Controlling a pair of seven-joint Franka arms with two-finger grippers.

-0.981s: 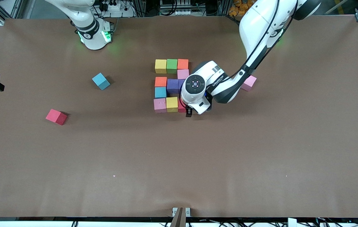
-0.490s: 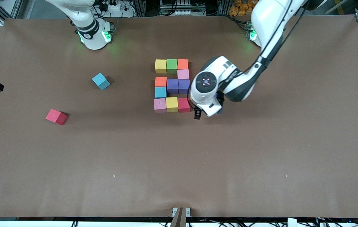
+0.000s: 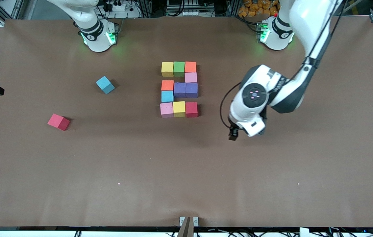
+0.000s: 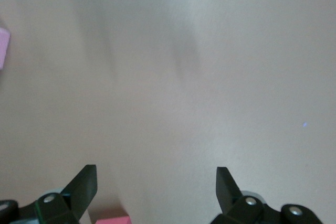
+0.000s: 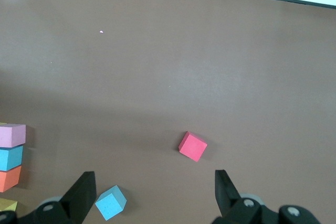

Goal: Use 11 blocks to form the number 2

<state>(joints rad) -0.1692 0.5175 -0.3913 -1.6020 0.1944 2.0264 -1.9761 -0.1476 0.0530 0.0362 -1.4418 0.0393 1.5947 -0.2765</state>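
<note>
Blocks forming the number 2 (image 3: pixel 179 89) sit mid-table in the front view, eleven cubes touching in five rows, and I use that figure as my landmark. My left gripper (image 3: pixel 233 135) hangs over bare table (image 3: pixel 186 171) toward the left arm's end from the figure. Toward the right arm's end from it lie a loose cyan block (image 3: pixel 105 84) and, nearer the front camera, a loose red block (image 3: pixel 59 121). My right gripper just shows at the left edge of this view. The left wrist view adds what the front view hides: my left fingers (image 4: pixel 84 184) spread apart and empty, with a pink block (image 4: pixel 111 219) peeking between them at the frame's edge. The right wrist view shows my right fingers (image 5: pixel 81 190) released too, above the loose cyan and red blocks.
</note>
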